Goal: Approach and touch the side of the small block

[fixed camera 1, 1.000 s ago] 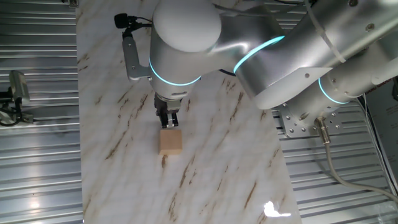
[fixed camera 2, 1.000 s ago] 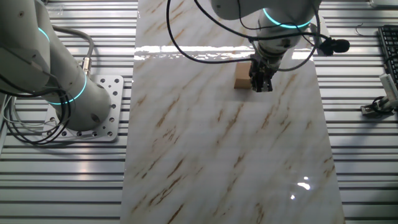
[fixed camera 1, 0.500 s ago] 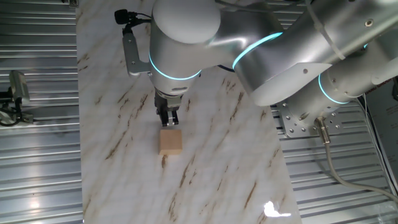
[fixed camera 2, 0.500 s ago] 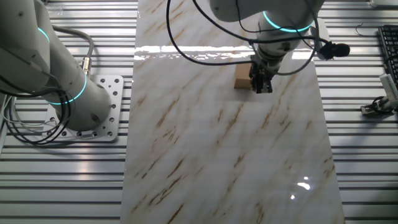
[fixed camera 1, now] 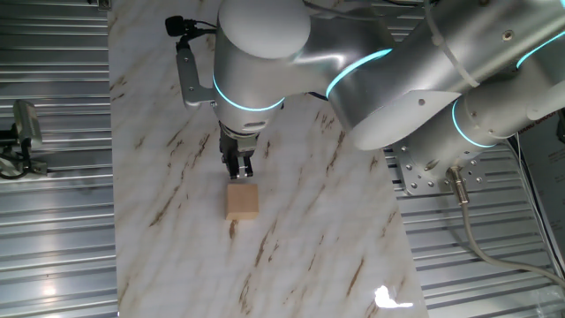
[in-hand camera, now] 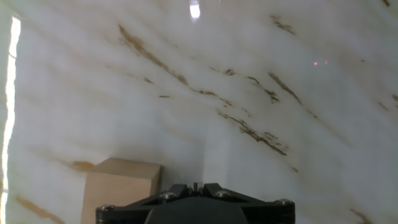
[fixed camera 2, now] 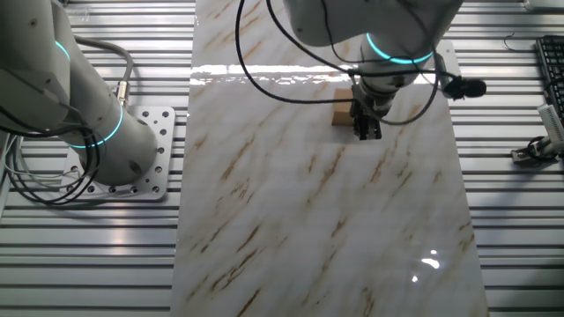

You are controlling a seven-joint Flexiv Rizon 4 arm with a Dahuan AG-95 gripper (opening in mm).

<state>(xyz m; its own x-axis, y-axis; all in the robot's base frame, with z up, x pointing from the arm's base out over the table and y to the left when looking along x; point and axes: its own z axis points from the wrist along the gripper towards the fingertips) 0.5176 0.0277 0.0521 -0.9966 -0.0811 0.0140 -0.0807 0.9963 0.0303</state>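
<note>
The small block (fixed camera 1: 242, 201) is a plain tan cube on the marble tabletop (fixed camera 1: 318, 230). My gripper (fixed camera 1: 239, 172) points straight down, its dark tip right at the block's far side. The jaws look closed together and hold nothing. In the other fixed view the gripper (fixed camera 2: 367, 130) stands just right of the block (fixed camera 2: 341, 114). In the hand view the block (in-hand camera: 121, 190) sits at the lower left, close beside the gripper (in-hand camera: 196, 186). I cannot tell whether they touch.
The marble top (fixed camera 2: 291, 220) is bordered by ribbed metal on both sides. The arm's base plate (fixed camera 2: 145, 150) stands to the left in the other fixed view. A small device (fixed camera 1: 22, 132) sits off the table's left edge.
The hand has come down a little, and the tip has shifted slightly. The block has not moved.
</note>
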